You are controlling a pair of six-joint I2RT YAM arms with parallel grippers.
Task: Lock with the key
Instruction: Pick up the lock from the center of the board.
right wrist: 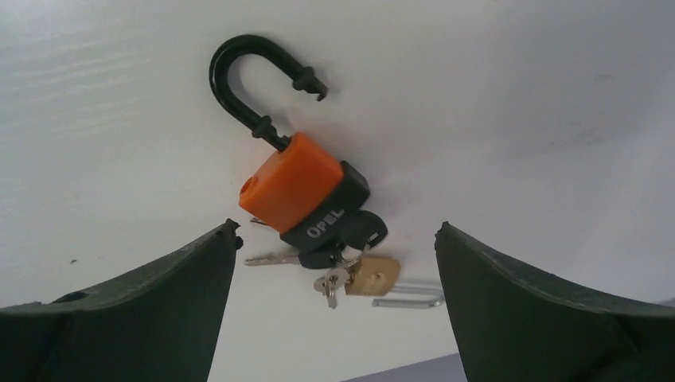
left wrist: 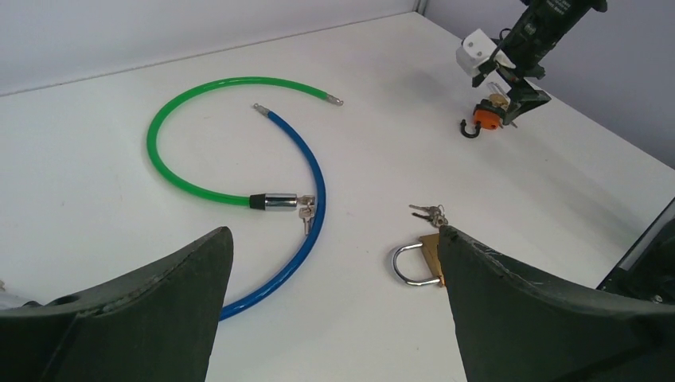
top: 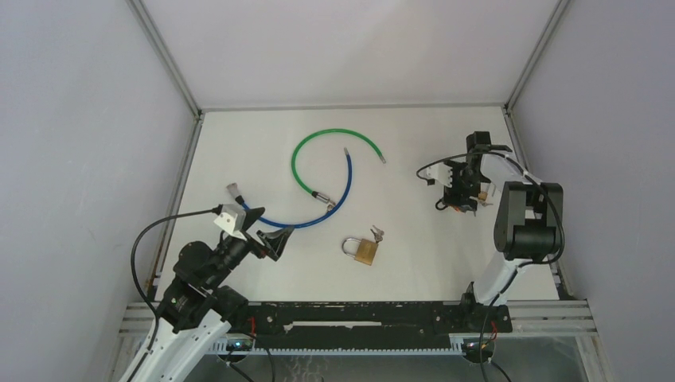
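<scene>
A: Start wide. What's on the table point(top: 239, 135)?

B: Two cable locks sit in the upper middle of the top view, the green cable point(top: 296, 155) with its metal end against the blue cable point(top: 348, 179). A brass padlock point(top: 364, 251) lies low in the centre. The orange padlock point(right wrist: 290, 181) is near the right edge, and I take that as the one in hand.

A: And the arms?

B: The left gripper point(left wrist: 334, 231) hangs at lower left, fingers spread wide and holding nothing. The right gripper point(right wrist: 336, 229) is over the orange padlock with its fingers apart too. They touch nothing that I can see.

A: How does the lock lie?

B: On its side on the table. Its black shackle point(right wrist: 239, 72) is swung open towards the upper left of the wrist view, the free end clear of the body. The keys point(right wrist: 330, 278) bunch at the black end, lower centre. I can't tell whether one is seated in the keyhole.

A: So how to do it well?

B: My judgement is to grip the orange body across its flat sides, not by the shackle, so it can't skate. Swing the shackle over its hole and press it home before any turn. The key is small and crowded by its neighbours, so pinch that one alone and twist without dragging the lock.
</scene>
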